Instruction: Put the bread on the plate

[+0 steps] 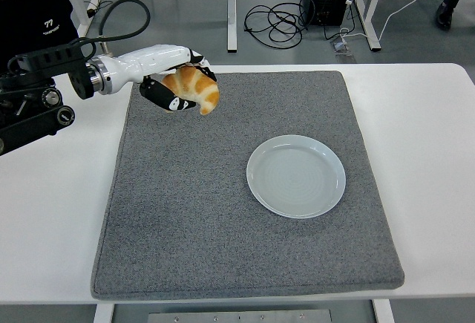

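A golden croissant (pixel 196 90) is held in my left hand (pixel 178 84), whose fingers are curled around it. The hand carries it in the air above the far left part of the grey mat (pixel 223 234). A pale blue-grey plate (pixel 296 176) lies empty on the mat, to the right of and nearer than the hand. The right arm is out of view.
The mat covers most of the white table (pixel 430 152). A person in dark clothing (pixel 33 7) stands at the top left behind the table. Cables and desk legs are on the floor beyond the far edge.
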Robot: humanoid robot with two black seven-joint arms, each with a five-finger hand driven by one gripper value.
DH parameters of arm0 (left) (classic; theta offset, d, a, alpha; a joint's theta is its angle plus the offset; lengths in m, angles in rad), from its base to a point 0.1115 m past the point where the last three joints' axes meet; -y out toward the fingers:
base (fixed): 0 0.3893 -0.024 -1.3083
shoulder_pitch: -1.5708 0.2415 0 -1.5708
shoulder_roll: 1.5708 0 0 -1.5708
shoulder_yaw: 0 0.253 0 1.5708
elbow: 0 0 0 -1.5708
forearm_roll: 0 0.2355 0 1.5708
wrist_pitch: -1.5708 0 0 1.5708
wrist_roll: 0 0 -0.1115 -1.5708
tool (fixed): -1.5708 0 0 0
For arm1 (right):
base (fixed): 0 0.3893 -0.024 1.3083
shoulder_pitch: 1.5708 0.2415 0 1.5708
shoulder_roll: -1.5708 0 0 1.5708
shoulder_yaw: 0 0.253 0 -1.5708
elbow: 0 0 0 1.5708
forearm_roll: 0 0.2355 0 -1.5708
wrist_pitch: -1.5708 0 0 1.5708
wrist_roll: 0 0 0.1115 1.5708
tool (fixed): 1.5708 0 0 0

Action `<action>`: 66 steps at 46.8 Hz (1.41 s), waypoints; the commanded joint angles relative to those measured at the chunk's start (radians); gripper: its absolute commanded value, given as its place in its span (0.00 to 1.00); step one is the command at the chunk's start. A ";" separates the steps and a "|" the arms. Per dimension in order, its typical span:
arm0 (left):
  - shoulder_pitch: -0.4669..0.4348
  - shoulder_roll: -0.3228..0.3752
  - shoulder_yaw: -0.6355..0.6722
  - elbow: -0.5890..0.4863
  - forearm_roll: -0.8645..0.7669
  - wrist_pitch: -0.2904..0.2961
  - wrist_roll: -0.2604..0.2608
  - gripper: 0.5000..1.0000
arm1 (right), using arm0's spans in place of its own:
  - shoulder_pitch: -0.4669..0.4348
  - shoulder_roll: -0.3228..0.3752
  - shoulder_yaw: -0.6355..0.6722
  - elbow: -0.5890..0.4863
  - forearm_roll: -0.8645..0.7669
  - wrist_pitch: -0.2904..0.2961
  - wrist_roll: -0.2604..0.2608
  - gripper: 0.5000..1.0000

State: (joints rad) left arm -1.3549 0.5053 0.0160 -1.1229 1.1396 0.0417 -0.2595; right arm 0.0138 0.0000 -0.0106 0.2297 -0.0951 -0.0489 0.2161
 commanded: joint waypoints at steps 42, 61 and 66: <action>-0.121 -0.459 0.085 0.175 0.000 -0.057 0.060 0.00 | -0.005 0.000 0.000 0.000 0.000 0.000 0.002 1.00; 0.017 -0.505 0.090 0.305 0.002 -0.005 0.048 0.00 | -0.005 0.000 0.000 0.000 0.000 0.000 0.002 1.00; 0.049 -0.505 0.098 0.305 0.002 0.007 0.049 0.00 | -0.006 0.000 0.000 0.000 0.000 0.000 0.002 1.00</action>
State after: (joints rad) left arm -1.3196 -0.0001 0.1097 -0.8175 1.1414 0.0434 -0.2113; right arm 0.0082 0.0000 -0.0107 0.2301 -0.0951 -0.0491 0.2178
